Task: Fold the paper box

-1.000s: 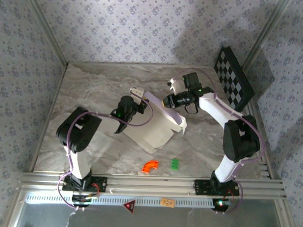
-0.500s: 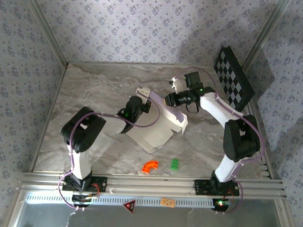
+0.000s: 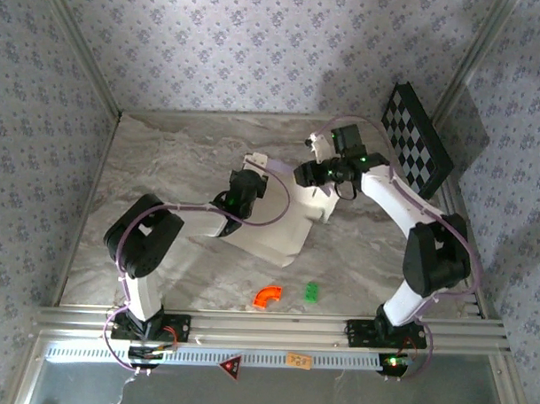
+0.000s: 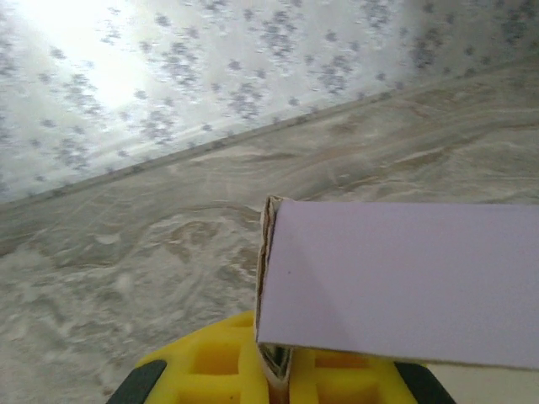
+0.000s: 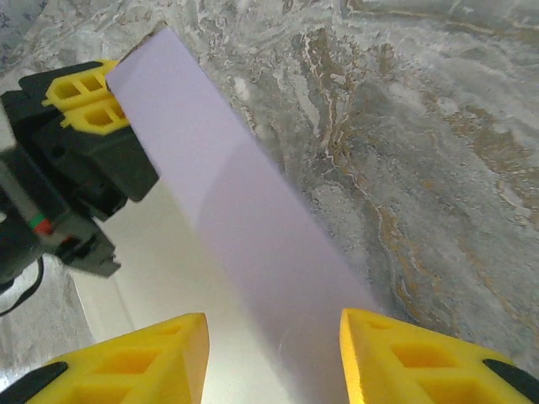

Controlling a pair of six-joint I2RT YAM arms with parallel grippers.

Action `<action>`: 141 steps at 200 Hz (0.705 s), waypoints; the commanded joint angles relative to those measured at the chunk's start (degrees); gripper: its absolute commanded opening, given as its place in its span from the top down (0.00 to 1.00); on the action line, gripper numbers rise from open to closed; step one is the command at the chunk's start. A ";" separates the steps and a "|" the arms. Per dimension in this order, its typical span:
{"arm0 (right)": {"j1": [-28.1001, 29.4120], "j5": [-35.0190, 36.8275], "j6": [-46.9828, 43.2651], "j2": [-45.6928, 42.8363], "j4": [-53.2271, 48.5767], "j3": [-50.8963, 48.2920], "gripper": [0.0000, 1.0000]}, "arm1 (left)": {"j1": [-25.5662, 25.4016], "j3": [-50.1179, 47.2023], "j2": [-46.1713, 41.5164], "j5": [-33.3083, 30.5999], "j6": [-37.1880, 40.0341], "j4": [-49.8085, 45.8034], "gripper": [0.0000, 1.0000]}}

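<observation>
The paper box (image 3: 273,229), a pale lilac-white cardboard piece, lies partly folded mid-table with one long flap raised. My left gripper (image 3: 255,162) is shut on the flap's far left end; in the left wrist view its yellow fingers (image 4: 215,362) pinch the layered cardboard edge (image 4: 274,252). My right gripper (image 3: 305,175) hovers over the flap's right end. In the right wrist view its fingers (image 5: 152,358) stand apart with the lilac flap (image 5: 244,219) running between them, touching neither. The left gripper (image 5: 84,105) holds the flap's other end there.
A black-and-white checkered board (image 3: 418,141) leans against the right wall. An orange curved piece (image 3: 268,297) and a small green piece (image 3: 311,292) lie on the marble table near the front. Patterned walls close in the back and both sides.
My left gripper has closed on the flap's end. My right gripper has opened and let go of the flap's right end.
</observation>
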 commanded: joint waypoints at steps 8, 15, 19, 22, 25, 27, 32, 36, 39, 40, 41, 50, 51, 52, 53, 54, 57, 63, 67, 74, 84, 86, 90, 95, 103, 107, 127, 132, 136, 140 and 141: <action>0.33 4.96 1.83 -5.87 -2.86 -1.46 0.53 | 0.84 -0.65 -2.64 -6.95 -1.16 -6.47 0.93; 0.39 5.70 2.23 -6.57 -2.68 -1.97 0.53 | 0.84 -0.87 -3.08 -6.43 -2.55 -7.43 0.90; 0.32 6.19 2.38 -7.12 -2.40 -2.26 0.53 | 0.84 -1.04 -3.37 -6.02 -3.15 -7.87 0.89; 0.34 6.48 2.54 -7.52 -2.32 -2.48 0.53 | 0.85 -1.28 -3.60 -5.81 -3.57 -8.12 0.87; 0.33 6.71 2.68 -7.81 -2.03 -2.74 0.53 | 0.86 -1.53 -3.84 -5.54 -3.91 -8.40 0.85; 0.37 6.81 2.82 -8.06 -1.95 -2.94 0.53 | 0.85 -1.68 -4.03 -5.40 -4.16 -8.62 0.83; 0.29 7.00 2.88 -8.53 -1.82 -3.30 0.53 | 0.81 -1.97 -4.50 -4.92 -4.71 -9.27 0.80; 0.25 7.21 3.05 -8.82 -1.62 -3.55 0.53 | 0.84 -2.14 -4.89 -4.57 -5.02 -9.78 0.77; 0.29 7.30 3.19 -9.07 -1.63 -3.70 0.53 | 0.78 -2.30 -5.25 -4.37 -5.16 -10.19 0.75; 0.30 7.38 3.20 -9.16 -1.63 -3.73 0.53 | 0.81 -2.33 -5.30 -4.29 -5.15 -10.30 0.74; 0.27 7.42 3.25 -9.25 -1.59 -3.79 0.53 | 0.87 -2.39 -5.46 -4.17 -5.20 -10.45 0.73; 0.25 7.91 3.50 -9.89 -1.50 -4.18 0.53 | 0.86 -2.97 -6.57 -3.12 -5.62 -11.62 0.67; 0.29 7.95 3.54 -10.01 -1.48 -4.19 0.53 | 0.85 -3.06 -6.71 -2.97 -5.78 -11.72 0.66; 0.26 7.97 3.51 -10.07 -1.47 -4.24 0.53 | 0.89 -3.11 -6.82 -2.84 -5.86 -11.86 0.66; 0.25 7.97 3.49 -10.10 -1.51 -4.27 0.53 | 0.87 -3.14 -6.96 -2.78 -5.90 -11.98 0.65; 0.24 7.98 3.58 -10.16 -1.48 -4.33 0.52 | 0.86 -3.19 -7.08 -2.62 -5.97 -12.12 0.65; 0.31 8.05 3.57 -10.33 -1.43 -4.44 0.52 | 0.92 -3.36 -7.51 -2.11 -6.23 -12.47 0.63; 0.24 8.16 3.82 -10.63 -1.41 -4.55 0.52 | 0.94 -3.63 -8.49 -1.10 -6.79 -13.86 0.60; 0.32 8.30 4.01 -10.81 -1.39 -4.68 0.52 | 1.01 -3.81 -9.13 -0.42 -7.24 -14.70 0.58; 0.32 8.43 4.24 -11.08 -1.33 -4.86 0.52 | 0.99 -4.09 -10.21 0.66 -7.94 -16.03 0.56; 0.39 8.98 5.13 -11.40 -0.76 -5.30 0.52 | 0.96 -4.45 -12.09 1.70 -9.10 -18.43 0.53; 0.47 9.07 5.34 -11.48 -0.65 -5.40 0.52 | 1.00 -4.56 -12.44 1.75 -9.30 -18.79 0.53; 0.48 9.30 5.77 -11.59 -0.31 -5.63 0.52 | 1.00 -4.83 -13.23 1.76 -9.63 -19.38 0.52; 0.57 9.67 6.54 -11.77 0.16 -5.94 0.52 | 1.10 -4.98 -14.26 3.21 -10.11 -20.11 0.51; 0.68 10.40 7.91 -12.04 0.86 -6.14 0.52 | 1.26 -5.18 -15.93 4.24 -11.06 -21.73 0.50; 0.83 10.68 8.52 -12.07 1.18 -6.14 0.52 | 1.35 -5.12 -16.72 4.89 -11.42 -22.45 0.49; 1.01 12.76 12.09 -12.31 2.40 -8.11 0.52 | 2.43 -4.09 -19.93 8.37 -13.94 -27.21 0.47; 0.99 13.01 12.91 -12.39 2.72 -8.24 0.52 | 2.89 -3.58 -20.58 9.46 -14.82 -28.56 0.47; 0.97 13.22 13.52 -12.51 3.04 -8.41 0.52 | 3.26 -2.99 -21.00 10.50 -15.56 -29.69 0.47; 0.98 13.31 14.17 -12.58 3.48 -8.63 0.52 | 3.93 -2.37 -21.41 11.61 -16.51 -31.02 0.47; 1.00 13.33 14.32 -12.67 3.60 -8.70 0.52 | 4.10 -2.15 -21.47 11.87 -16.72 -31.35 0.47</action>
